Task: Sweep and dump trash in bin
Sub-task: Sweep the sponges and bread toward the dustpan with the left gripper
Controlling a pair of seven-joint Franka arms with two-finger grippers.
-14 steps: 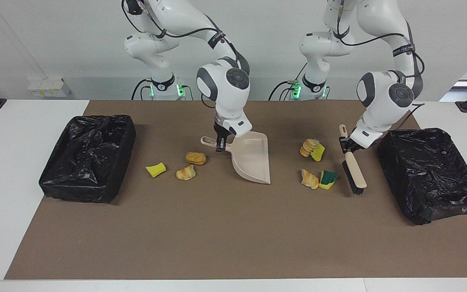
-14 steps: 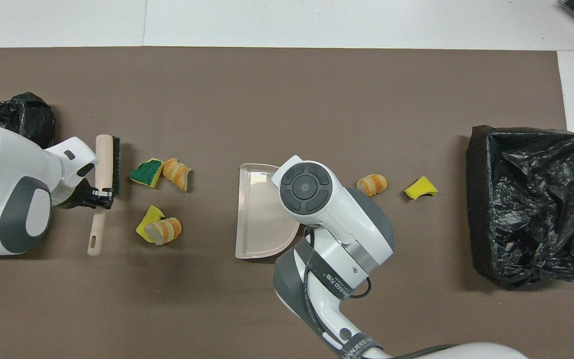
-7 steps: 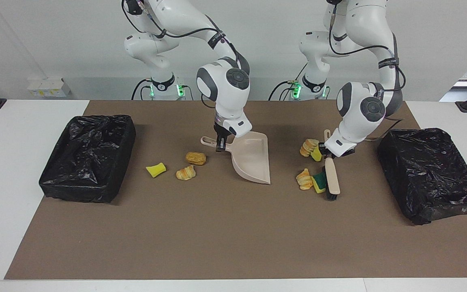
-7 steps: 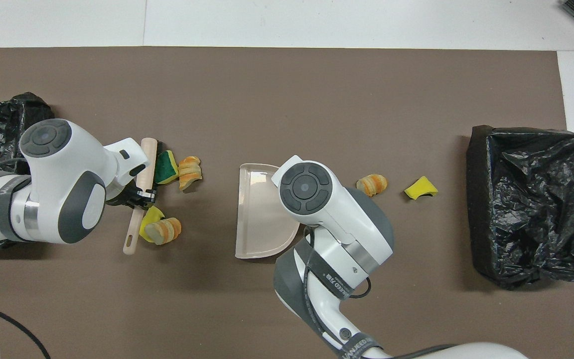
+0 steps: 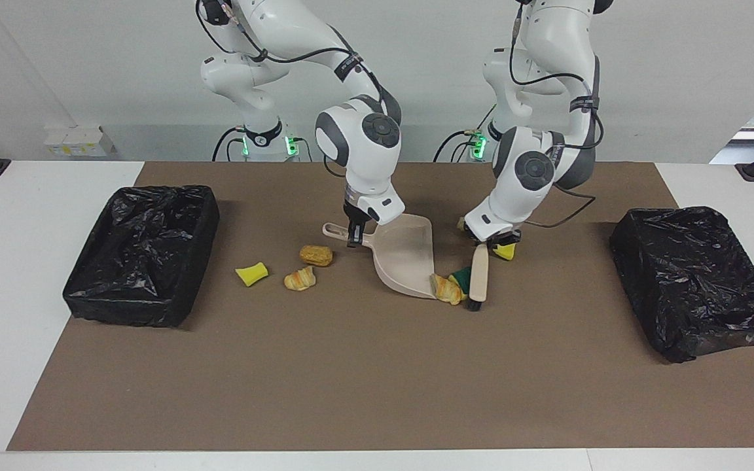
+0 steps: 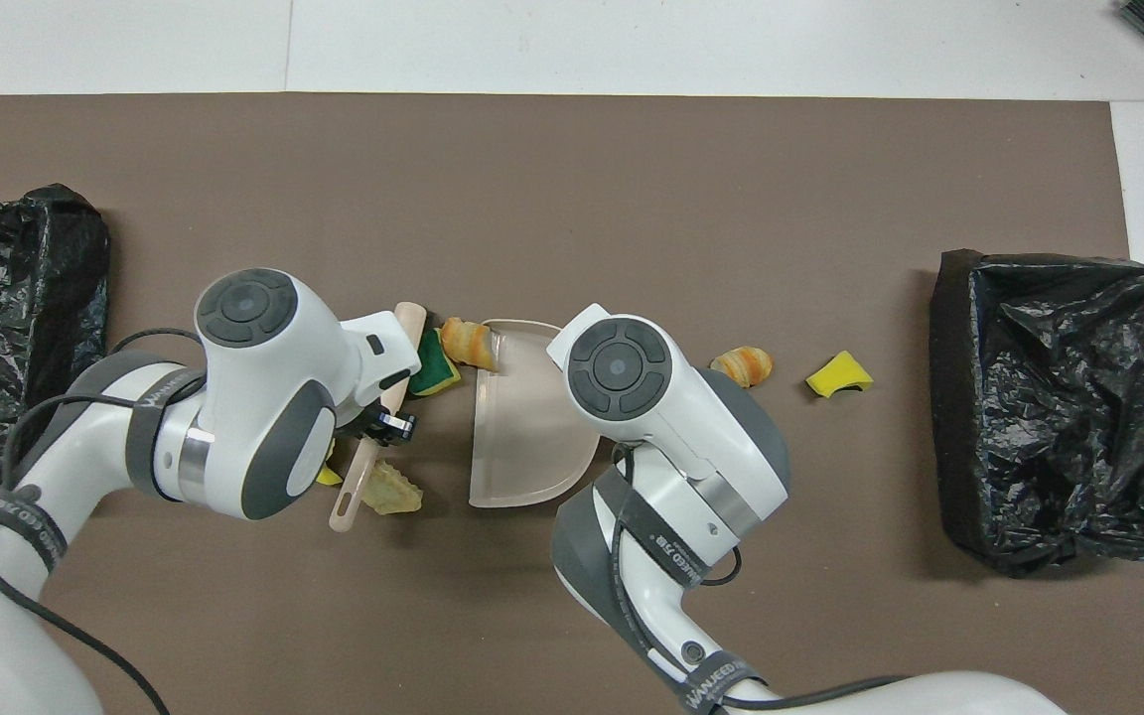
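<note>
My right gripper (image 5: 353, 237) is shut on the handle of the beige dustpan (image 5: 406, 258) (image 6: 527, 427), which rests on the mat. My left gripper (image 5: 489, 243) (image 6: 388, 425) is shut on the beige brush (image 5: 478, 275) (image 6: 368, 467), beside the pan's open edge. A croissant scrap (image 5: 446, 288) (image 6: 466, 341) lies at the corner of that edge, with a green sponge (image 5: 462, 278) (image 6: 430, 369) pressed between it and the bristles. A yellow sponge (image 5: 504, 252) and a tan chunk (image 6: 393, 489) lie by the brush handle. More trash lies near the pan's handle: a bread chunk (image 5: 316, 255), a croissant (image 5: 300, 279) and a yellow sponge (image 5: 251, 273).
A black-lined bin (image 5: 144, 252) (image 6: 1059, 407) stands at the right arm's end of the brown mat. A second black-lined bin (image 5: 691, 281) (image 6: 16, 308) stands at the left arm's end. In the overhead view the right arm's wrist covers the bread chunk.
My left gripper has swept the brush toward the dustpan, pushing the croissant scrap and green sponge up to its open edge. The right gripper and dustpan have barely moved.
</note>
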